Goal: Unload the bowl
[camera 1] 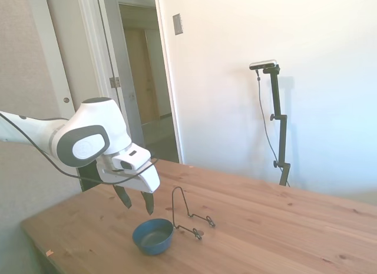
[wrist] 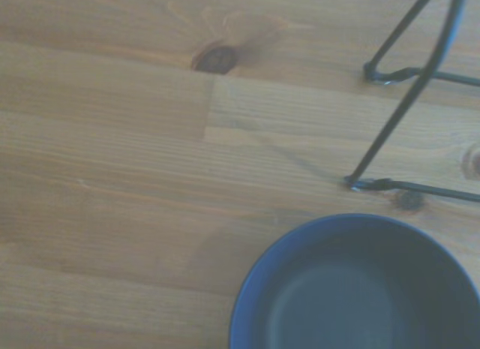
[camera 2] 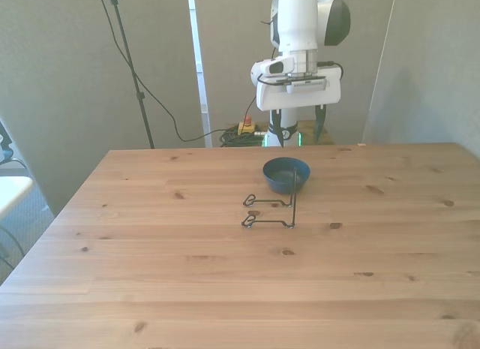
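On the wooden table, just beside the wire rack, the dark-blue bowl is sitting upright and empty, clear of the rack's upright loop. Nothing is resting in the rack. Above the bowl and slightly off to the side away from the rack, the gripper is hovering with its fingers spread apart, grasping nothing. Judgement: the bowl is already lying off the rack, so the unloading step is looking essentially finished. The next move is probably calling only for lifting clear without nudging the bowl or rack.
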